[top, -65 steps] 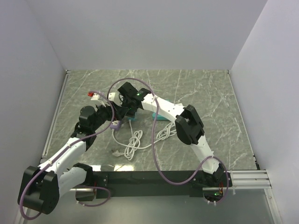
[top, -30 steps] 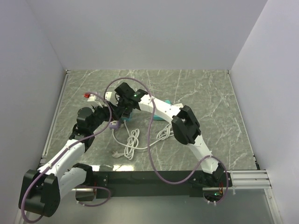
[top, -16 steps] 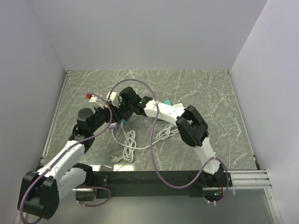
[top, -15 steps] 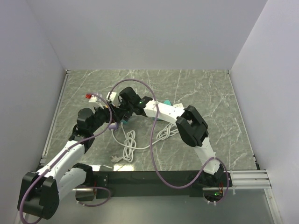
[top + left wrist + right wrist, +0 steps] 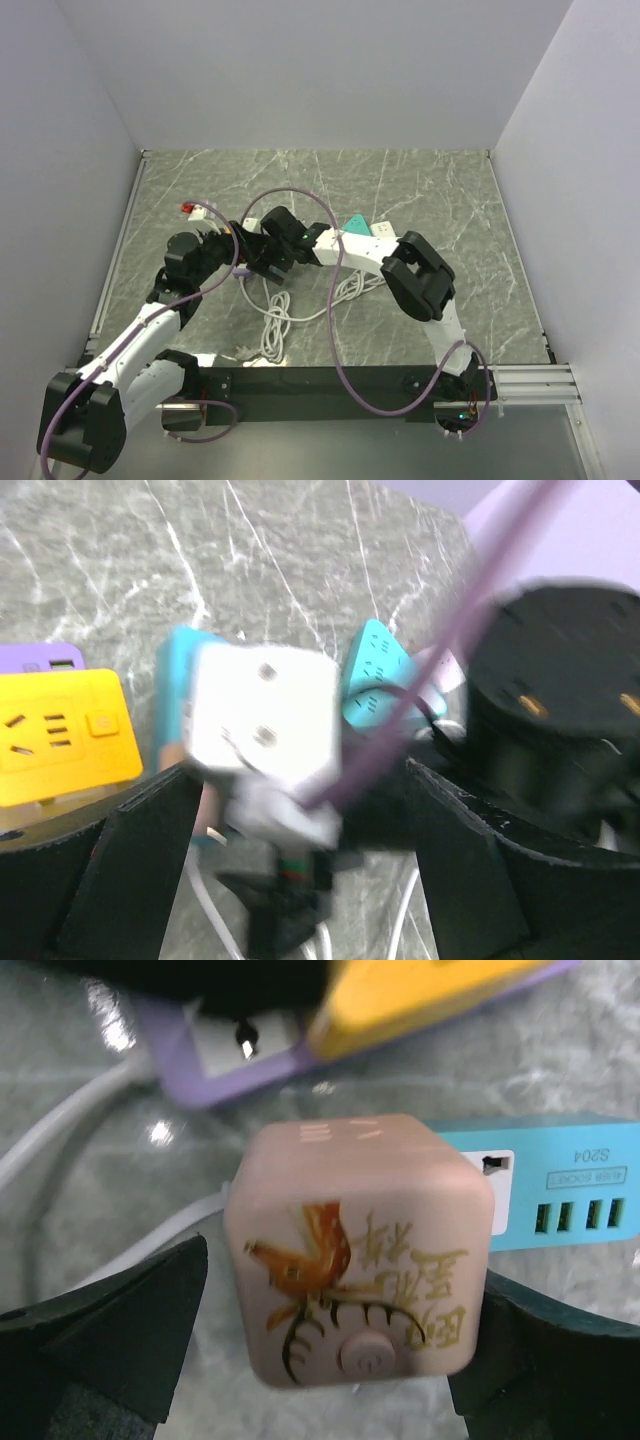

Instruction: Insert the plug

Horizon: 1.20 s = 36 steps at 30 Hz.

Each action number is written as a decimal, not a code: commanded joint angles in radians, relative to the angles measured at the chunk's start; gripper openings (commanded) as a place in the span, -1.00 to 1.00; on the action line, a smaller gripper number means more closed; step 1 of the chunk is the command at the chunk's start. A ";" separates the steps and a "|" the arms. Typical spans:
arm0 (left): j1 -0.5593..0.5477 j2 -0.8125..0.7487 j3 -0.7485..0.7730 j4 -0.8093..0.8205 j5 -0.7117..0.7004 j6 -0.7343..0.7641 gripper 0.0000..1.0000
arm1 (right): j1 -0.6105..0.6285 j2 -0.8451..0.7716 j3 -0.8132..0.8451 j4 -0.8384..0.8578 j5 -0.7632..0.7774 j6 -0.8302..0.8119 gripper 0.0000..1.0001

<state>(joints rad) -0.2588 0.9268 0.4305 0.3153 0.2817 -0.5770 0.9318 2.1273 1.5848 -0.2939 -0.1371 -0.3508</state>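
Note:
In the right wrist view a pink socket cube (image 5: 358, 1250) with an orange and gold drawing lies between the fingers of my right gripper (image 5: 345, 1265). The jaws are open, and a gap shows at the cube's left side. Just above it lies a yellow and purple power strip (image 5: 420, 990), with a white face and a dark prong (image 5: 245, 1035) at its purple end. My left gripper (image 5: 300, 780) is open beside that yellow strip (image 5: 60, 740), facing the blurred right wrist (image 5: 265, 730). A white cord (image 5: 275, 318) is coiled near the front; its plug end (image 5: 236, 352) is too small to make out.
A teal power strip (image 5: 352, 224) lies behind the right arm, and the right wrist view shows the USB ports (image 5: 575, 1215) of another teal strip. A white strip with a red switch (image 5: 190, 208) sits at the back left. Purple arm cables (image 5: 330, 300) loop over the middle. Walls close in three sides.
The right gripper has moved toward the front and opened wide, uncovering the teal strip. The white cord coil has slid toward the near edge. The left arm has barely moved.

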 commanded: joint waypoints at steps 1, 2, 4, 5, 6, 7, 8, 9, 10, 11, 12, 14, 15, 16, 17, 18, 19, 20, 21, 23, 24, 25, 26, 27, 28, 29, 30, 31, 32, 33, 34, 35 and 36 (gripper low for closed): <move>0.001 -0.029 0.021 0.061 -0.044 0.014 0.76 | 0.036 -0.133 -0.074 0.021 -0.001 0.024 0.90; 0.001 -0.039 0.020 0.054 -0.049 0.014 0.75 | 0.035 -0.151 -0.084 0.041 0.013 0.029 0.90; 0.001 -0.043 0.020 0.053 -0.059 0.016 0.75 | 0.030 -0.205 -0.121 0.065 0.059 0.039 0.91; 0.001 -0.046 0.020 0.051 -0.061 0.019 0.75 | 0.029 -0.222 -0.134 0.090 0.079 0.052 0.91; 0.001 -0.046 0.020 0.053 -0.062 0.019 0.75 | 0.024 -0.256 -0.144 0.099 0.089 0.058 0.91; 0.001 -0.048 0.020 0.053 -0.064 0.019 0.75 | 0.018 -0.273 -0.167 0.107 0.109 0.076 0.92; 0.001 -0.046 0.020 0.053 -0.065 0.019 0.76 | 0.013 -0.292 -0.181 0.130 0.119 0.088 0.92; 0.001 -0.048 0.020 0.053 -0.067 0.019 0.75 | 0.009 -0.332 -0.196 0.143 0.125 0.098 0.92; 0.001 -0.048 0.019 0.053 -0.072 0.020 0.75 | 0.007 -0.354 -0.233 0.153 0.135 0.114 0.92; 0.001 -0.048 0.019 0.053 -0.072 0.019 0.75 | 0.002 -0.375 -0.250 0.174 0.136 0.119 0.93; 0.001 -0.048 0.019 0.054 -0.076 0.017 0.75 | -0.001 -0.413 -0.265 0.179 0.136 0.124 0.93; 0.001 -0.045 0.019 0.056 -0.076 0.017 0.75 | -0.011 -0.450 -0.304 0.180 0.163 0.130 0.93; 0.001 -0.043 0.019 0.054 -0.078 0.019 0.75 | -0.010 -0.483 -0.315 0.180 0.174 0.133 0.93; 0.001 -0.037 0.020 0.053 -0.079 0.020 0.75 | -0.013 -0.501 -0.342 0.180 0.189 0.142 0.93; 0.001 -0.037 0.022 0.053 -0.084 0.025 0.75 | -0.025 -0.520 -0.359 0.186 0.226 0.151 0.93; 0.001 -0.033 0.024 0.051 -0.085 0.025 0.75 | -0.037 -0.561 -0.376 0.194 0.241 0.165 0.94; 0.000 -0.028 0.024 0.057 -0.084 0.023 0.74 | -0.053 -0.579 -0.416 0.199 0.243 0.191 0.94; 0.000 -0.025 0.024 0.064 -0.075 0.023 0.74 | -0.073 -0.599 -0.437 0.209 0.232 0.203 0.94; -0.002 -0.022 0.024 0.065 -0.076 0.023 0.73 | -0.106 -0.642 -0.462 0.222 0.231 0.216 0.95; -0.008 -0.010 0.028 0.068 -0.085 0.028 0.72 | -0.140 -0.705 -0.532 0.249 0.241 0.242 0.95; -0.013 -0.006 0.031 0.070 -0.088 0.031 0.73 | -0.180 -0.727 -0.552 0.260 0.248 0.256 0.95; -0.020 0.001 0.036 0.073 -0.098 0.034 0.73 | -0.201 -0.747 -0.589 0.274 0.251 0.278 0.95; -0.049 0.007 0.040 0.076 -0.110 0.042 0.73 | -0.220 -0.780 -0.606 0.283 0.255 0.292 0.95; -0.074 0.015 0.047 0.073 -0.152 0.049 0.73 | -0.243 -0.794 -0.621 0.291 0.264 0.303 0.95; -0.104 0.032 0.065 0.067 -0.182 0.060 0.73 | -0.282 -0.805 -0.640 0.292 0.277 0.324 0.95; -0.176 0.046 0.080 0.051 -0.217 0.080 0.73 | -0.304 -0.817 -0.644 0.292 0.290 0.338 0.95; -0.212 0.062 0.092 0.048 -0.254 0.081 0.72 | -0.323 -0.819 -0.646 0.292 0.313 0.349 0.95; -0.238 0.099 0.112 0.053 -0.250 0.078 0.72 | -0.364 -0.820 -0.648 0.291 0.303 0.378 0.95; -0.267 0.119 0.117 0.091 -0.231 0.050 0.71 | -0.382 -0.819 -0.651 0.291 0.289 0.387 0.94; -0.278 0.139 0.117 0.111 -0.207 0.036 0.70 | -0.396 -0.819 -0.654 0.292 0.281 0.398 0.93; -0.295 0.180 0.125 0.122 -0.182 0.028 0.70 | -0.428 -0.817 -0.658 0.292 0.262 0.418 0.93; -0.330 0.202 0.135 0.122 -0.197 0.028 0.70 | -0.442 -0.811 -0.661 0.291 0.246 0.424 0.93; -0.350 0.223 0.166 0.105 -0.216 0.034 0.69 | -0.456 -0.805 -0.664 0.292 0.241 0.444 0.93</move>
<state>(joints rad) -0.5610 1.1091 0.5194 0.3801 0.1143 -0.5415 0.5152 1.3083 0.9405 -0.0280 0.1284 0.0093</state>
